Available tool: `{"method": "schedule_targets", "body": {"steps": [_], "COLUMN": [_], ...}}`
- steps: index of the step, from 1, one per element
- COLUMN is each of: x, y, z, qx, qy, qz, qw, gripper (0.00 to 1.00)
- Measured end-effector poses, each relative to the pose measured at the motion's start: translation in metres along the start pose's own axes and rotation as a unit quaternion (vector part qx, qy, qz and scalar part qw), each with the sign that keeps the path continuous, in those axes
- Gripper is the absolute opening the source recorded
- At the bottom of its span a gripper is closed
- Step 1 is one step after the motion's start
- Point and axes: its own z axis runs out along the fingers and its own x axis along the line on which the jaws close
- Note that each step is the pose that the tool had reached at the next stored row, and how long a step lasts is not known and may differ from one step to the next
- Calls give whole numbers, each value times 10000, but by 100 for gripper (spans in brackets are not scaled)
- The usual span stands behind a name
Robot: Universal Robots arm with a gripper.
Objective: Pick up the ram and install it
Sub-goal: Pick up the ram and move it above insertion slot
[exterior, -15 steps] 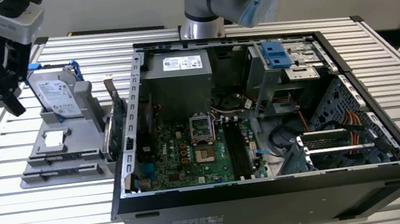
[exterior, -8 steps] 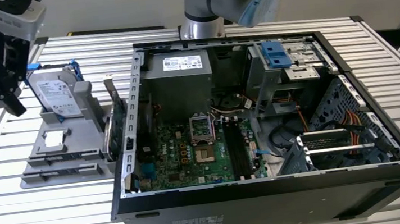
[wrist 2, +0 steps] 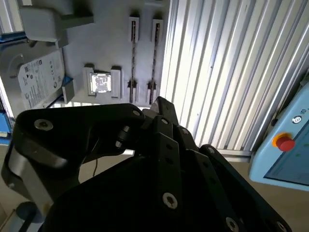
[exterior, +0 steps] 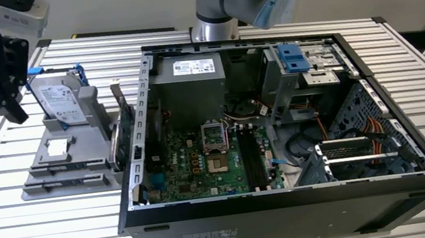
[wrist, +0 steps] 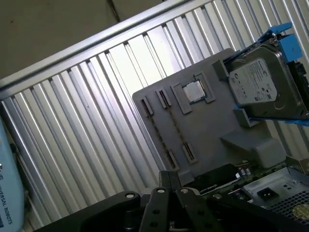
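Two slim ram sticks (wrist 2: pixel 133 53) stand on edge in parallel slots of the grey holder (wrist 2: pixel 104 46). In the first wrist view they are thin lines (wrist: pixel 159 133), and in the exterior view they lie along the holder's front (exterior: pixel 69 167). My black gripper (exterior: pixel 13 111) hangs high over the exterior view's left, above and beside the holder. Its fingers meet at a point in both wrist views (wrist 2: pixel 155 105) (wrist: pixel 168 175). It is shut with nothing in it and is apart from the ram.
The holder also carries a silver hard drive with blue rails (exterior: pixel 58 97) and a square chip (wrist: pixel 194 92). A green expansion card (exterior: pixel 123 135) stands between the holder and the open computer case (exterior: pixel 286 200). The motherboard (exterior: pixel 201 162) lies inside. A pale blue pendant with a red button (wrist 2: pixel 286 143) sits beyond the slatted table.
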Motion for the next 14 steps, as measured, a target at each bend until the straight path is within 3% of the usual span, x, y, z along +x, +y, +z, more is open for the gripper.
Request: {"method": "schedule_targets", "body": {"steps": [7, 14], "x": [0, 0], "y": [0, 0], "z": [8, 16], "qx": [-1, -2], "qy": [4, 8], "qz": [-472, -877], "qw": [9989, 9961], "gripper": [0, 0]}}
